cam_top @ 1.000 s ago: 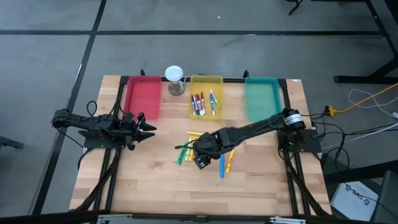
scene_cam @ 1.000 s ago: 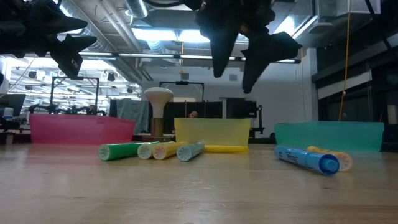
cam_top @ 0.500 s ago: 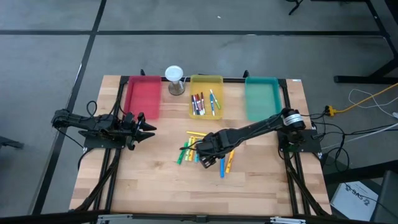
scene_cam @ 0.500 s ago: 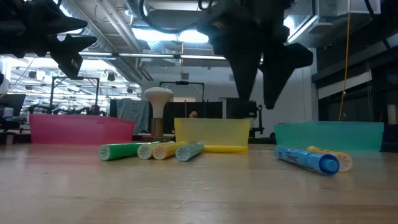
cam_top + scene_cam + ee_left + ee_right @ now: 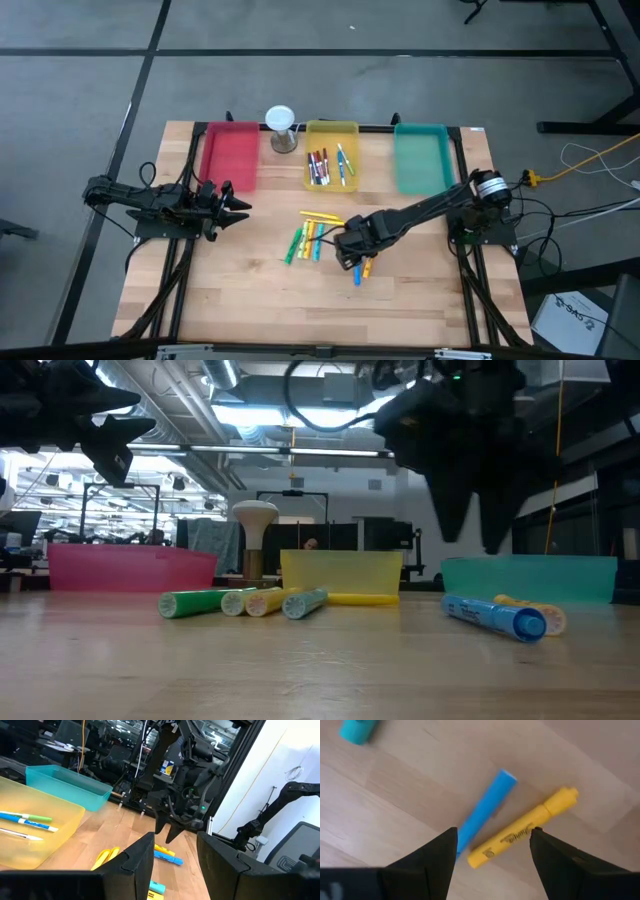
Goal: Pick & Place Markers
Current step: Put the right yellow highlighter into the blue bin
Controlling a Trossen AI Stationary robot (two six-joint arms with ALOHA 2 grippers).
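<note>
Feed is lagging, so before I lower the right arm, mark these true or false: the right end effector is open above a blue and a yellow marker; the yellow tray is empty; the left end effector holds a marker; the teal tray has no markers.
1. True: the right end effector is open above the blue marker and yellow marker.
2. False: the yellow tray holds several markers.
3. False: the left end effector holds nothing, waiting near the red tray.
4. True: the teal tray shows none.

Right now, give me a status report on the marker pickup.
Right gripper open, hovering over the blue marker and yellow marker, nothing held. Left gripper open, parked beside the red tray. Nothing in the way.
</note>
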